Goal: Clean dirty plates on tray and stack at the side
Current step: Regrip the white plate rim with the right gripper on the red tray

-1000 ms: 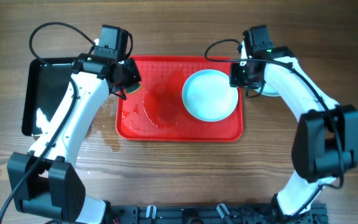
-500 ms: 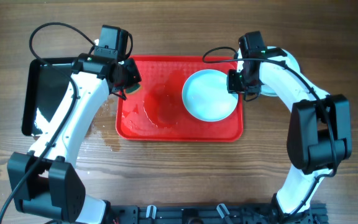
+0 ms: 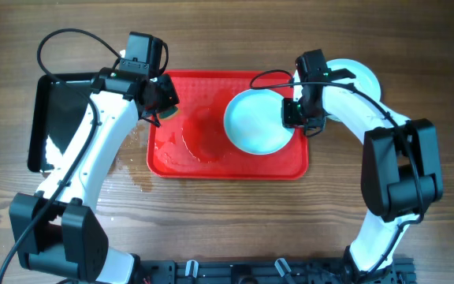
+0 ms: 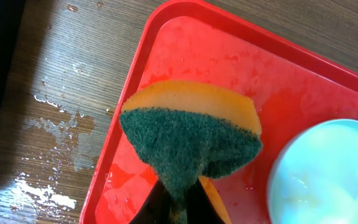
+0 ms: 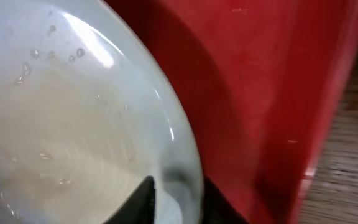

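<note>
— While the overhead view is up: where is the plate?
— A pale plate [image 3: 254, 122] lies flat in the right half of the red tray [image 3: 211, 162], just right of the frame's centre. A second plate [image 3: 366, 79] rests on the table [image 3: 235, 221] outside the tray, toward the upper right, partly hidden by the right arm.
— And the right gripper?
— The right gripper [image 3: 292, 112] is at the first plate's right edge. Its wrist view shows one finger [image 5: 138, 205] inside the rim and the other outside, on the tray side. Whether they pinch the rim I cannot tell. Water beads and a faint beige film show on the plate's floor.
— The left?
— The left gripper [image 3: 162, 101] hangs over the tray's upper left corner, jaws clamped on a sponge [image 4: 191, 137]. It is folded by the pinch, green scouring face toward the wrist camera, orange foam behind.
— Anything else?
— A glossy black tray [image 3: 53, 118] lies at the frame's left, with water [image 4: 48, 193] spilled on the wood beside the red tray.
</note>
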Controlling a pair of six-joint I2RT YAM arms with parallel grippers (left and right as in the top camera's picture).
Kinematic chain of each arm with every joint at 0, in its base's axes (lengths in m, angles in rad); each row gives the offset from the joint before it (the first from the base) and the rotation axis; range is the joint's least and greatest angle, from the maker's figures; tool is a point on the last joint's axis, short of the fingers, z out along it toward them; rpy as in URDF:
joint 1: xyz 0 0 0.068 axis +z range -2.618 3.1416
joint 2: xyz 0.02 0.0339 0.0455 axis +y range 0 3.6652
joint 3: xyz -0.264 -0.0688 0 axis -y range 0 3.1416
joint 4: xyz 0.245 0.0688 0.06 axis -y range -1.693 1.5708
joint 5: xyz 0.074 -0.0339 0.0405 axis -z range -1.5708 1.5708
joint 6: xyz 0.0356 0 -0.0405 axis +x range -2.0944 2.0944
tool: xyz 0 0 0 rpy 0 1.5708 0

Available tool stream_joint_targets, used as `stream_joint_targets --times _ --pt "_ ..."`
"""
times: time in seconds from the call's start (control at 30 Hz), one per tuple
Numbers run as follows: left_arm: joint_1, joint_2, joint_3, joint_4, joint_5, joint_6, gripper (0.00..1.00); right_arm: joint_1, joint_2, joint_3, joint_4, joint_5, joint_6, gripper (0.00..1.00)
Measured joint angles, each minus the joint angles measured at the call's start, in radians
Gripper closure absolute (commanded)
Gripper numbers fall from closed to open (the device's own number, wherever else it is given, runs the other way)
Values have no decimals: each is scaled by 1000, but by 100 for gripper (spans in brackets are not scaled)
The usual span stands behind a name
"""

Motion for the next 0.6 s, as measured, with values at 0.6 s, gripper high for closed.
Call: stream_joint_targets --times 0.6 --pt "0 0 0 -11 0 0 96 196 0 0 92 -40 28 72"
